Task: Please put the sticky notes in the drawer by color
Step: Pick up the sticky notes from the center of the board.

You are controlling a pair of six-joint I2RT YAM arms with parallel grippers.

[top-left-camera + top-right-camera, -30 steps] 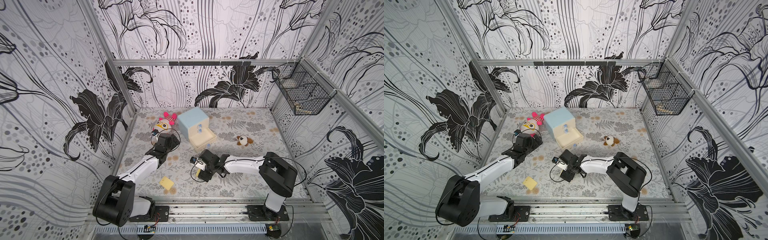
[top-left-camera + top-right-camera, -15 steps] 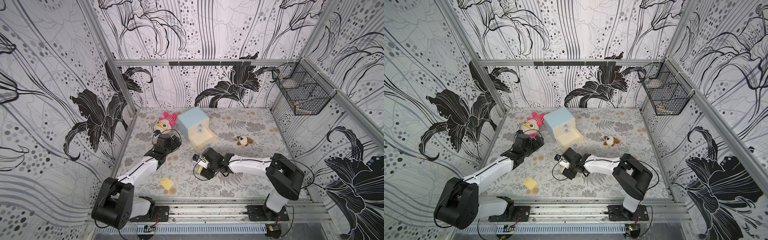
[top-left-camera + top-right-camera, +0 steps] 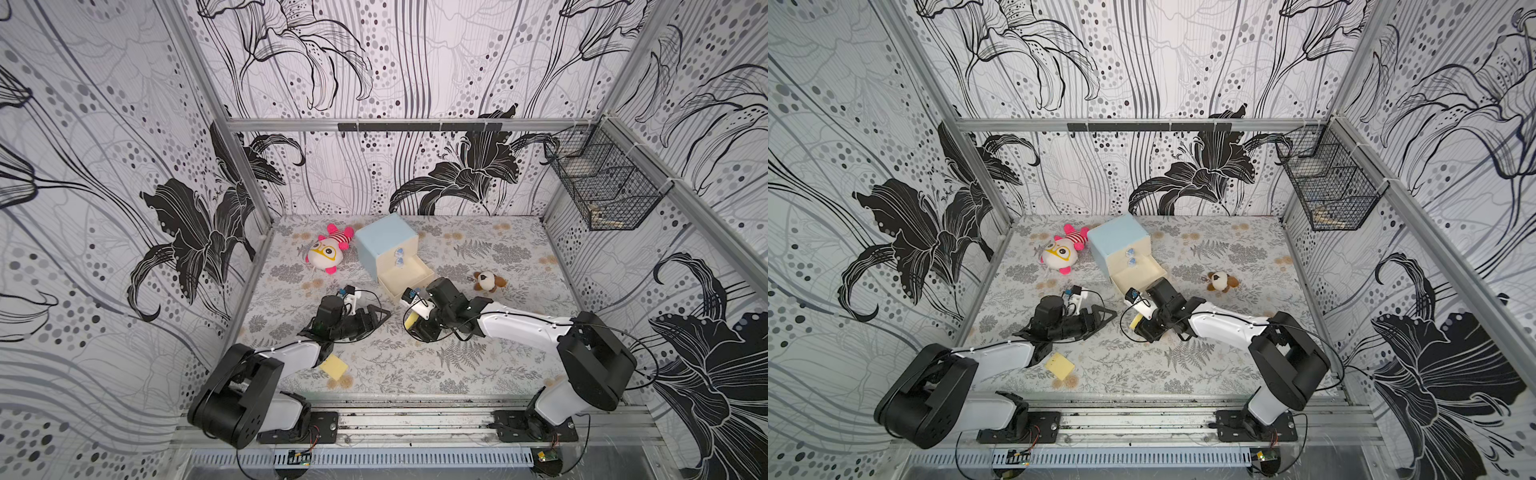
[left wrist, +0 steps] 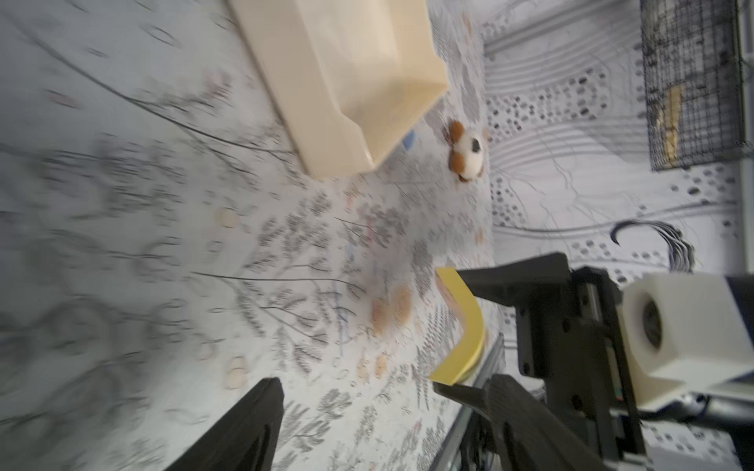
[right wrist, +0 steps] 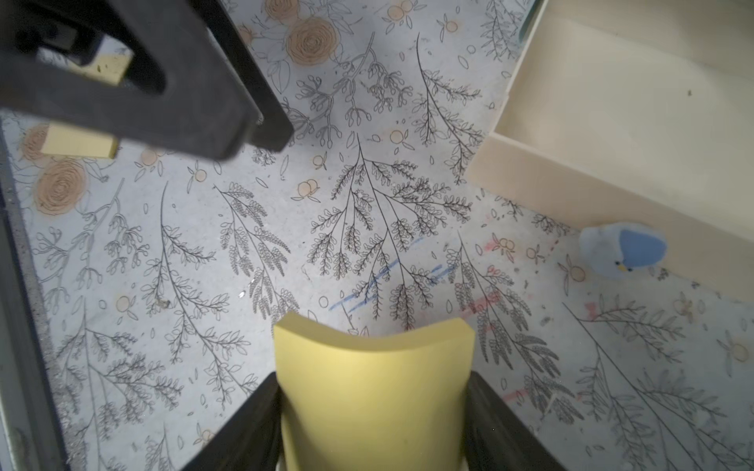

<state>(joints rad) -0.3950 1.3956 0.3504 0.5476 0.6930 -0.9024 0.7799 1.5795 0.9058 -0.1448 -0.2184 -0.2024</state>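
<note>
Yellow sticky pad (image 5: 375,379) is clamped in the right end effector (image 5: 373,407), squeezed edge to edge so it bows between the fingers (image 5: 245,432). It sits near the front of the pulled-out bottom drawer (image 3: 405,275) of the pale blue chest (image 3: 384,241), outside it. Versus a second ago: the right end effector has crept a little toward the drawer front, same grip on the same pad. Biggest change is the left arm. It was stretched out toward the pink plush (image 3: 328,255) beside the chest; now it is pulled back and swung round, so the left end effector (image 3: 380,316) points at the right one, near it but apart. Left jaws stand apart with nothing between them; the left wrist view is motion-blurred and shows only patterned surface (image 4: 204,244) in the gap. Second yellow pad (image 3: 333,367) lies flat near the front rail, same spot as before, but the left arm now reaches to one corner of it in both top views. Bottom drawer is open as before, the two above it shut. Brown-and-white plush dog (image 3: 488,281) has not moved, right of the open drawer.
</note>
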